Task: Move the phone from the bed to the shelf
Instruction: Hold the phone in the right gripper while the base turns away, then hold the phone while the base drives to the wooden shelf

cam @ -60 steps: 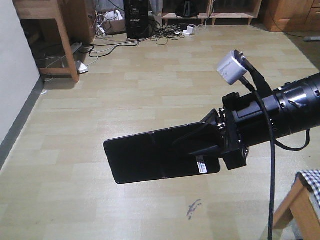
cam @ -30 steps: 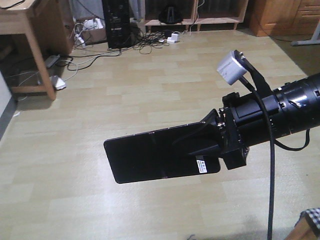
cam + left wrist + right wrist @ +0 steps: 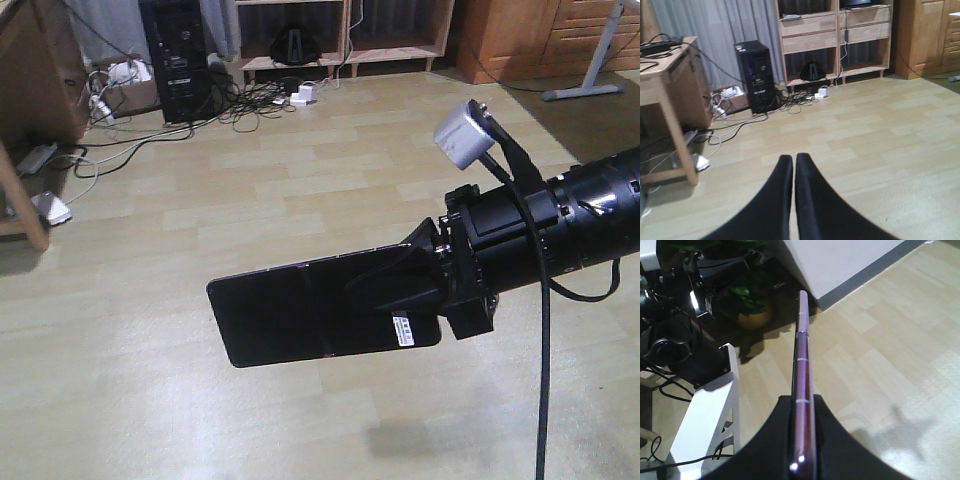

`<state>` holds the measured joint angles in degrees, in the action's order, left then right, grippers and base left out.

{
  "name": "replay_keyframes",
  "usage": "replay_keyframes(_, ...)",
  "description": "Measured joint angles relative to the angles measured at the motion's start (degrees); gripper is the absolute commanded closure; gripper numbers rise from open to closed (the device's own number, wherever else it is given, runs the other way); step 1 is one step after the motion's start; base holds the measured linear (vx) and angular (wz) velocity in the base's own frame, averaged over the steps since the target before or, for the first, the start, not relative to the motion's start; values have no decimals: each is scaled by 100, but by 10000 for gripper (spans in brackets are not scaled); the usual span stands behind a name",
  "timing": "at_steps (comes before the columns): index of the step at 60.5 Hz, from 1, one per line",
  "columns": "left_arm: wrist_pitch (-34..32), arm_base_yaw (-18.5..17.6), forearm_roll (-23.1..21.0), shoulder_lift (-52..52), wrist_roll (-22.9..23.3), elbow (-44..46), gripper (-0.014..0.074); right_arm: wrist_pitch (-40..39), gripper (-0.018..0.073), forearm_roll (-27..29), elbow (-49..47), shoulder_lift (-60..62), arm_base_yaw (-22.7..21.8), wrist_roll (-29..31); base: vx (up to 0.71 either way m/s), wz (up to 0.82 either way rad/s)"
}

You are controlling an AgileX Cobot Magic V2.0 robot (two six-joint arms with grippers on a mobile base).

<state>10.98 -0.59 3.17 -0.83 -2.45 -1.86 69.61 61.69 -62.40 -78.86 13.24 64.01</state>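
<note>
The phone [image 3: 300,312], a flat glossy black slab, is held level above the floor by my right gripper [image 3: 352,290], which is shut on its right end. In the right wrist view the phone [image 3: 802,352] shows edge-on, thin and rose-tinted, running out from between the gripper [image 3: 801,399] fingers. My left gripper [image 3: 793,159] is shut with nothing between its black fingers. A light-wood shelf [image 3: 835,37] stands against the far wall, also seen as the shelf [image 3: 345,50] at the top of the front view. The bed is out of view.
A black computer tower [image 3: 757,77] and tangled cables [image 3: 795,97] lie left of the shelf. A wooden desk [image 3: 667,85] stands at the left, a brown cabinet [image 3: 925,35] at the right. A white stand [image 3: 710,415] and a potted plant [image 3: 752,315] are beside the left arm.
The whole view has swung and advanced toward the far wall: the desk slid off to the left, the bed corner left the lower right. The phone stays gripped the same way.
</note>
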Motion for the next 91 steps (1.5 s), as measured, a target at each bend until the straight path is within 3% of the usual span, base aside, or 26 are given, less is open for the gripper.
replay_keyframes(91, 0, 0, 0, 0, 0, 0, 596, 0, 560, 0, 0, 0, 0, 0, 45, -19)
